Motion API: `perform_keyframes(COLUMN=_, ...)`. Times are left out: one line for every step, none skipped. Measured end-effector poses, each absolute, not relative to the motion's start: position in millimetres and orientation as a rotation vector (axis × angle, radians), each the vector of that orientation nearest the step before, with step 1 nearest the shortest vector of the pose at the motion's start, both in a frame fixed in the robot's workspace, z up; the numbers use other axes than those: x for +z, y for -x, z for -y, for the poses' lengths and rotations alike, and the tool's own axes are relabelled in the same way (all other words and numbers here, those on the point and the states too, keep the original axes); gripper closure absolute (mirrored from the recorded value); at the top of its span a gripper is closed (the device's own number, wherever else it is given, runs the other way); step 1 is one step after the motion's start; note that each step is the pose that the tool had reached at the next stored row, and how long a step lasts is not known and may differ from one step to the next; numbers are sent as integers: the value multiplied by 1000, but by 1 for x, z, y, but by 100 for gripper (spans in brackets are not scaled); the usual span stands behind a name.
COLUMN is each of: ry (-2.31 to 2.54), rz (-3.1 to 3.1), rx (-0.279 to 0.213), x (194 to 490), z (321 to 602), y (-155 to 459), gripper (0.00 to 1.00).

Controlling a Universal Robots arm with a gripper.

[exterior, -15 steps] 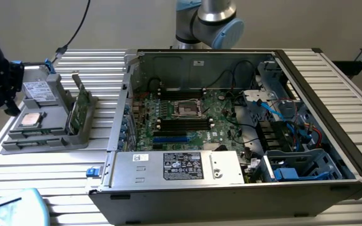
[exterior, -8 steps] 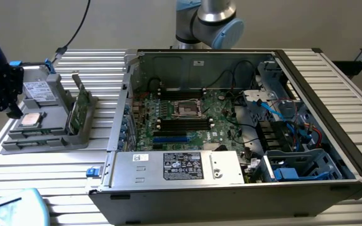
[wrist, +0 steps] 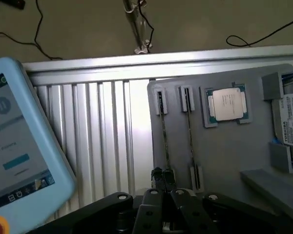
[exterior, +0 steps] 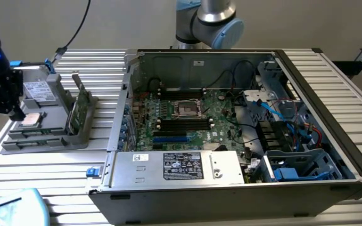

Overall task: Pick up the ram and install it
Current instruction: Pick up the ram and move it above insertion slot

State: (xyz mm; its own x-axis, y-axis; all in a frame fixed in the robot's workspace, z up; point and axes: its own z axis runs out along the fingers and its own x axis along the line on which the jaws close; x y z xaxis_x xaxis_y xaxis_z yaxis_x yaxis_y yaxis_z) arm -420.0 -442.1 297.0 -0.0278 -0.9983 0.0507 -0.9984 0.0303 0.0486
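Gripper (wrist: 162, 179): black fingers pressed together, nothing visibly between them. Tips sit over the near end of the ram (wrist: 163, 131); contact cannot be told.

Ram: thin green stick on edge in a slot of the grey holder (wrist: 224, 161); not yet in the computer. A second stick (wrist: 189, 129) stands parallel, just beside it. In the exterior view the ram (exterior: 76, 106) sits low along the holder's (exterior: 36, 143) near edge, and the dark wrist end of the arm (exterior: 2, 89) hangs over the holder at the exterior view's left.

Around:
- silver processor chip (wrist: 227, 105) in its own pocket, past the second stick; seen also at (exterior: 30, 120)
- grey drive (wrist: 290, 122) at the holder's far side, white label reading TOSHIBA, smaller print illegible; seen also at (exterior: 39, 89)
- light-blue teach pendant (wrist: 19, 151) on the slatted table (wrist: 102, 126), near the holder; screen text not readable
- cables (wrist: 39, 24) on the floor beyond the table edge

Computer case (exterior: 332, 122) lies open on its side, well apart from the holder. Motherboard (exterior: 193, 117) exposed, with black memory slots (exterior: 181, 125) beside the processor socket. Power supply (exterior: 175, 167) along the near edge, label print too small to read. Blue and red wires (exterior: 288, 117) crowd the exterior view's right of the case
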Motion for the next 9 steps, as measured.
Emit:
perform_keyframes(ry=-2160, rz=2184, rx=0, x=296, z=442, y=420, gripper=89)
perform_keyframes(ry=-2181, rz=2165, rx=0, x=295, z=442, y=420, gripper=89)
perform_keyframes(ry=-2203, rz=2146, rx=-3, x=294, z=442, y=420, gripper=89)
perform_keyframes(ry=-2221, rz=2129, rx=-4, x=294, z=442, y=420, gripper=89)
perform_keyframes(ry=-2226, rz=2124, rx=-4, x=294, z=442, y=420, gripper=89)
perform_keyframes(ry=-2226, rz=2124, rx=-4, x=294, z=442, y=420, gripper=89)
perform_keyframes(ry=-2226, rz=2124, rx=-4, x=294, z=442, y=420, gripper=89)
perform_keyframes(ry=-2226, rz=2124, rx=-4, x=294, z=442, y=420, gripper=88)
perform_keyframes(ry=-2226, rz=2124, rx=-4, x=294, z=442, y=420, gripper=88)
